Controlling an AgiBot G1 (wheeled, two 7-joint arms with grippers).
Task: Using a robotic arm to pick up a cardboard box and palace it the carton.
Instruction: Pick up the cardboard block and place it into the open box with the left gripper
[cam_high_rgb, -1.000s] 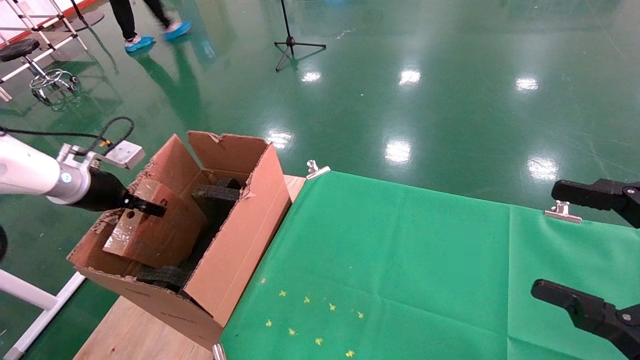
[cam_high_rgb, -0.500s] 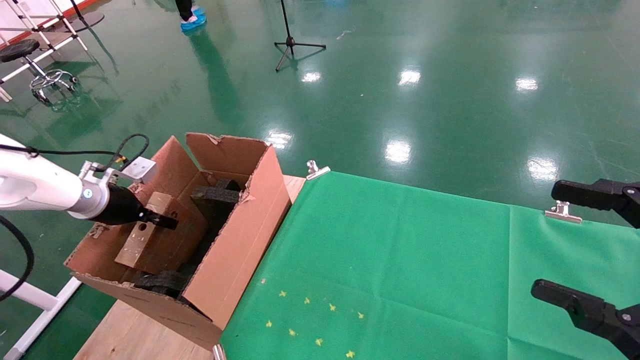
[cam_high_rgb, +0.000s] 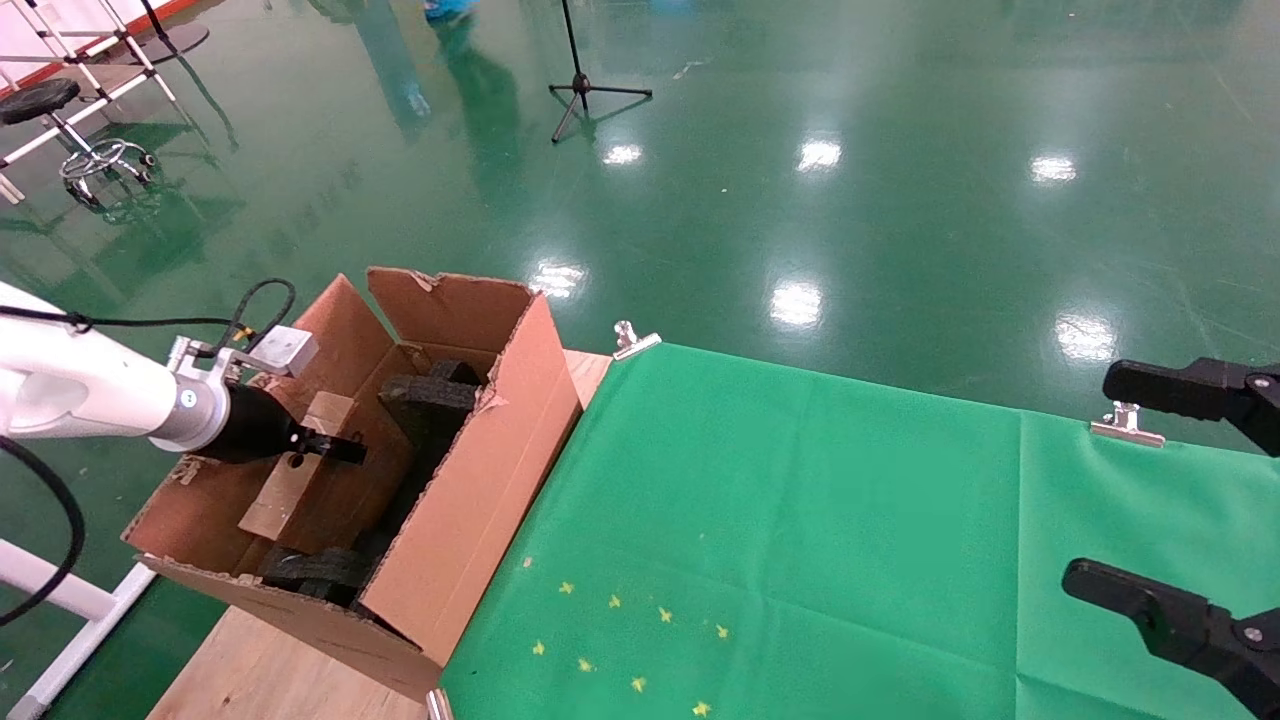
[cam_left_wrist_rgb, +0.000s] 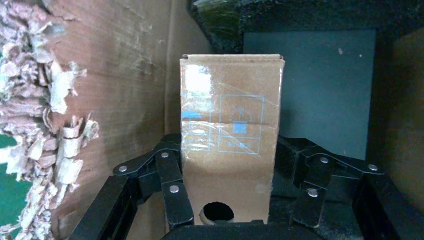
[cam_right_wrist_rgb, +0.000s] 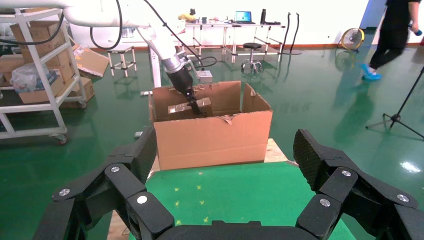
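Left gripper (cam_left_wrist_rgb: 225, 220) sits inside the carton (cam_high_rgb: 480, 480) with its fingers (cam_left_wrist_rgb: 175, 187) pinching the cardboard box (cam_left_wrist_rgb: 230, 135) from both sides — the box is down between the torn carton wall and the black foam blocks (cam_high_rgb: 425, 400), tilted, hole end toward the wrist. Grip looks kept on so the box can be steered into the narrow slot (not yet released, I judge). Right gripper (cam_right_wrist_rgb: 225, 200) is parked over the green desk (cam_high_rgb: 800, 520), fingers spread, holding nothing — well apart from the carton.
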